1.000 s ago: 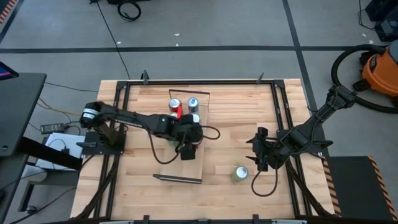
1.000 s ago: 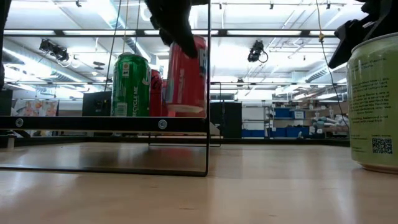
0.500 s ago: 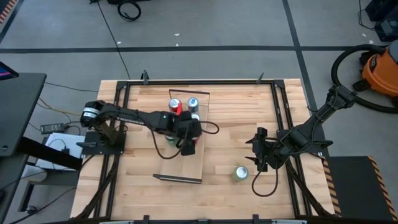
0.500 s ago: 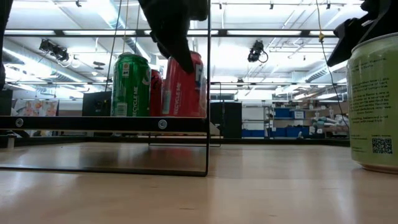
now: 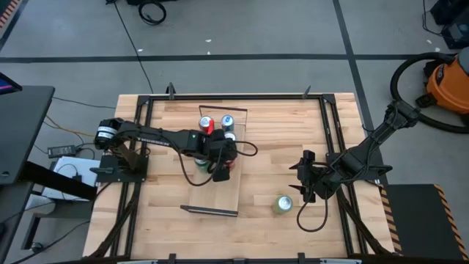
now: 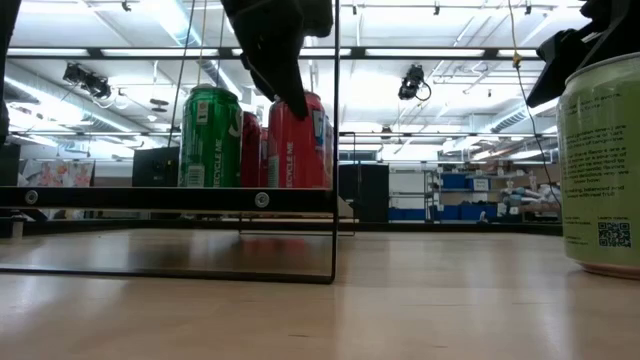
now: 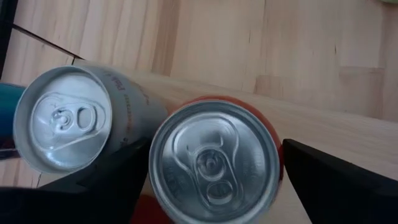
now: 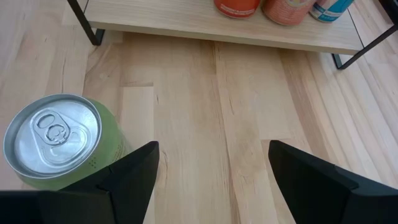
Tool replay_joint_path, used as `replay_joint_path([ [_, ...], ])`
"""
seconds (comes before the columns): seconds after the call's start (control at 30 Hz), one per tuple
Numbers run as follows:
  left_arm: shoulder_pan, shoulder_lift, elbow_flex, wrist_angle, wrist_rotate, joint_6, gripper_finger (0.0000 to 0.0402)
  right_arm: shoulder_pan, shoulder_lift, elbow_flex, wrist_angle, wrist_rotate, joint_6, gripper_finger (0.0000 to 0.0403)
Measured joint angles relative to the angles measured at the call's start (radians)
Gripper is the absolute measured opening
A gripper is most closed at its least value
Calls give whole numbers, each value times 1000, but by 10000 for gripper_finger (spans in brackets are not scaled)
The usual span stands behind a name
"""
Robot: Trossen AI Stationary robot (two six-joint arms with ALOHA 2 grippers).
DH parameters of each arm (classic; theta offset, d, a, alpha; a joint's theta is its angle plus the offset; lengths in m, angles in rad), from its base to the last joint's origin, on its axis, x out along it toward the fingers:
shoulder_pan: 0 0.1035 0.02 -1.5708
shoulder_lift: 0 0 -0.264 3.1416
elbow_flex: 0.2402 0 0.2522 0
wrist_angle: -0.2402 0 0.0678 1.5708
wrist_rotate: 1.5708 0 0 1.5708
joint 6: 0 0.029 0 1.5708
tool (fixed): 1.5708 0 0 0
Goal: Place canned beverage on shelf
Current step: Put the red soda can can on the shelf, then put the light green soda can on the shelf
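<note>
The shelf (image 5: 221, 195) is a light-wood plank with black end rails, at the table's middle. A red can (image 7: 214, 163) stands on it beside a silver-topped white can (image 7: 65, 118) and a green can (image 6: 210, 138). My left gripper (image 5: 220, 167) is above the red can, open around it. A light-green can (image 5: 283, 204) stands on the tabletop right of the shelf. My right gripper (image 8: 213, 149) is open and empty just beyond it, the can (image 8: 53, 144) beside one finger. My left gripper has the red can's side wall just below its top rim (image 7: 278, 163) between its two fingers, one on each side. The fingers (image 6: 288, 85) come from above, pointing down. The can (image 6: 297, 145) stands upright with its bottom at the shelf plank.
More cans stand at the shelf's far end (image 5: 206, 123), (image 5: 227, 121); they also show in the right wrist view (image 8: 286, 9). The shelf's near half is bare plank. Black frame rails (image 5: 333, 139) run along the table's sides.
My left gripper has gone down and toward the table's far edge with the red can. The can hung a little above the shelf plank; now it stands upright on the plank, closer to the green and white cans.
</note>
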Motion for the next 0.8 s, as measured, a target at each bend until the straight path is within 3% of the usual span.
replay_joint_path([
  [0.23,-31,-14,57,-72,-43,11,373,0,0,0,0,-3,-16,313],
  [0.43,-68,-14,151,-92,-97,70,373,0,0,30,16,-85,-65,313],
  [0.63,-101,-13,172,28,-90,80,373,24,-1,51,19,-113,-114,313],
  [0.8,-128,19,172,139,-28,80,373,45,2,52,-38,-155,7,313],
])
